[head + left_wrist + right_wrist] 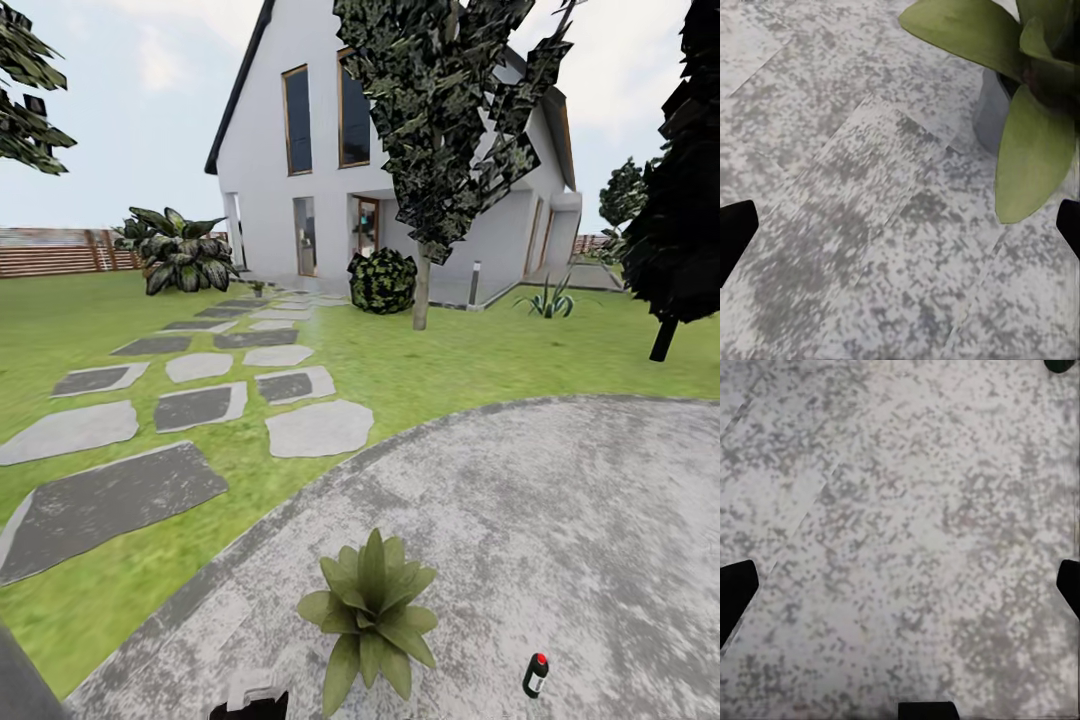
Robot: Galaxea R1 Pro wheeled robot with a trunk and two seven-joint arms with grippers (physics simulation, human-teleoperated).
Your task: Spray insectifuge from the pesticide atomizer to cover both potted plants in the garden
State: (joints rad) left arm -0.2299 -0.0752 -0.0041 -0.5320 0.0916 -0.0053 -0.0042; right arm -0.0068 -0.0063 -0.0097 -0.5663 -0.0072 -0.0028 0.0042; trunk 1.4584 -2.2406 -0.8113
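- Rough, mottled grey gravel patio (560, 520), matt.
- Smooth, waxy green leaves on potted plant (372, 610).
- Flat matt stepping stones (200, 405).
- Brown slatted wooden fence (50, 252), left edge.

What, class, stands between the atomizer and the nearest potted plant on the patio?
Nothing visible: bare gravel patio separates the pesticide atomizer from the potted plant beside it.

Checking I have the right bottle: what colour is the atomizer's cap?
Red, on the pesticide atomizer; head view shows it best.
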